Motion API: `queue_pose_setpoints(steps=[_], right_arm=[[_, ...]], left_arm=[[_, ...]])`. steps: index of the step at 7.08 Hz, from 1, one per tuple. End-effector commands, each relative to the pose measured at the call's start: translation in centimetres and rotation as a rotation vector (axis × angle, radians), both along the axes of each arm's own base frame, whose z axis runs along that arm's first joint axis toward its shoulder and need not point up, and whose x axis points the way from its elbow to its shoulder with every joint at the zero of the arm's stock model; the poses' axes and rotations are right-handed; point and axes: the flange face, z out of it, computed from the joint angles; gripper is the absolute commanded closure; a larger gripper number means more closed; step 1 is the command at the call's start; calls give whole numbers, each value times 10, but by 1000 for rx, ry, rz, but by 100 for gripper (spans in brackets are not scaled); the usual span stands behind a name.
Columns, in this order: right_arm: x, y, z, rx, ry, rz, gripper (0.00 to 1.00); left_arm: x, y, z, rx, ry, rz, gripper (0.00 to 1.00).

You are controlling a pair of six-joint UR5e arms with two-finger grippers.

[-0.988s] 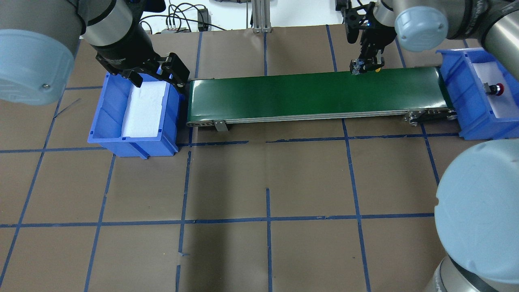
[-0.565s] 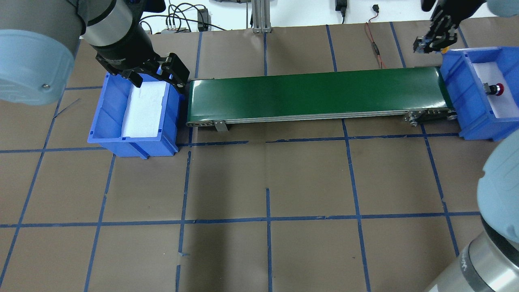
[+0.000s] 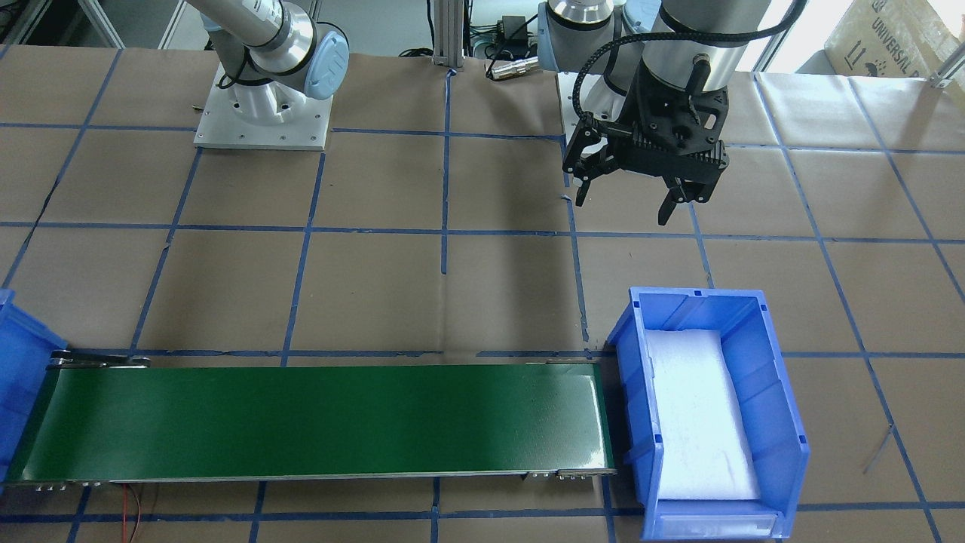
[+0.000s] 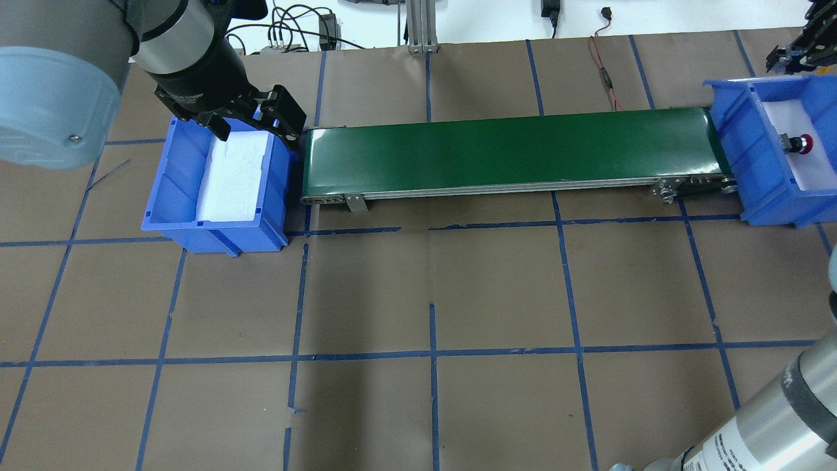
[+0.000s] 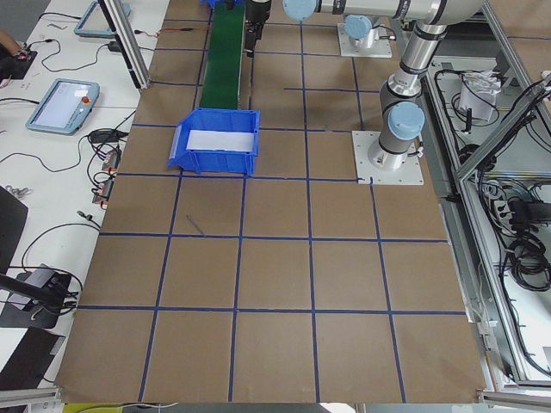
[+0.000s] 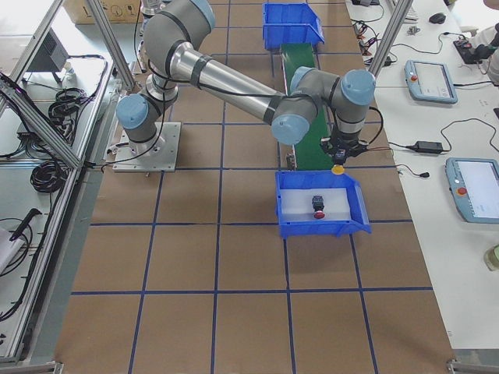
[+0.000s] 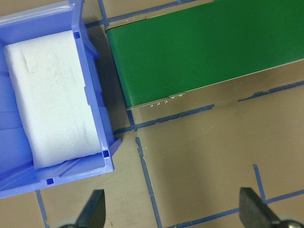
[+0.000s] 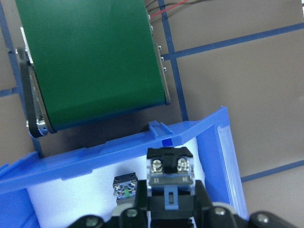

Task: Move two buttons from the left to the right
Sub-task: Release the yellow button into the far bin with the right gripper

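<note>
Right jaws clamp the yellow button [image 8: 171, 176] over the right bin's [image 4: 727, 124] rim. Left jaws stand wide and empty. Red button [image 4: 799, 143] lies inside the bin. Risk: release this close to the rim may drop the part onto the worktop [image 4: 458, 288].

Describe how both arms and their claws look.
Both are silver tubes with grey joints and pale blue round end caps. A black cable runs down the left arm to the black left claw, which has two thin fingers. The right arm bears a small printed label; the right claw is black too.
</note>
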Motion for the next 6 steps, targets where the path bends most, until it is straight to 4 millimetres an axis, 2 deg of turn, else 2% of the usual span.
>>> queue_pose_setpoints(steps=[1, 3, 5, 6], right_arm=[[-55, -9, -62, -12, -32, -1, 92], [-62, -12, -75, -19, -27, 7, 91], [-67, -16, -108, 18, -37, 2, 84], [-68, -15, -106, 17, -38, -16, 69]], left_arm=[[0, -1, -1, 0, 1, 0, 0], [0, -1, -1, 0, -1, 0, 0], [0, -1, -1, 0, -1, 0, 0], [0, -1, -1, 0, 1, 0, 0]])
